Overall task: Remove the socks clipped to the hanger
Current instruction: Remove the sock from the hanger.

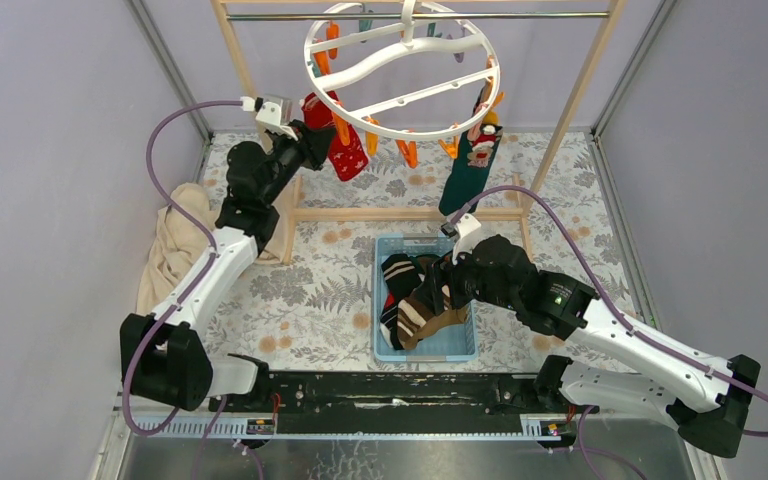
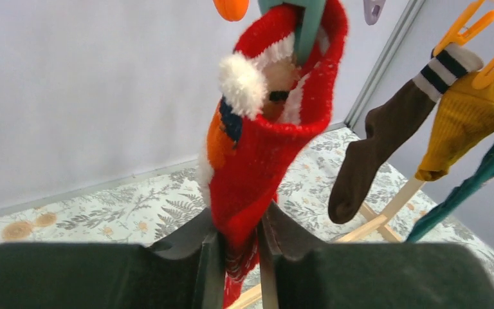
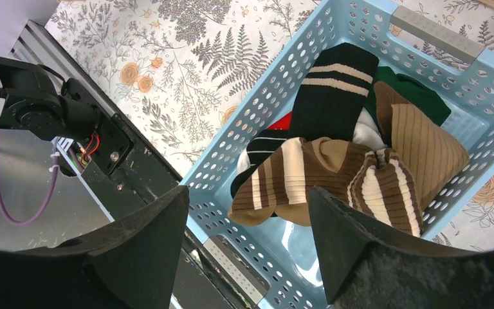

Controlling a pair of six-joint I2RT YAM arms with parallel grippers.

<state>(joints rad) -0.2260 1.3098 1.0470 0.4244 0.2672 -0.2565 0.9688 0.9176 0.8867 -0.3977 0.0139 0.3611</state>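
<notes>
Left wrist view: your left fingers (image 2: pixel 289 235) pinch the red sock (image 2: pixel 264 154) low down, so a downward pull should free its cuff from the teal clip (image 2: pixel 305 26) under the hanger (image 1: pixel 407 45). Your right fingers (image 3: pixel 148 238) hang spread and hold nothing above the basket (image 3: pixel 251 122) on the surface (image 3: pixel 186 51). The freed socks (image 3: pixel 334 161) lie inside the basket.

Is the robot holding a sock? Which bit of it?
Yes. The left gripper pinches the red sock near its lower end, far below the clip. The right gripper is open over the basket, holding nothing.
</notes>
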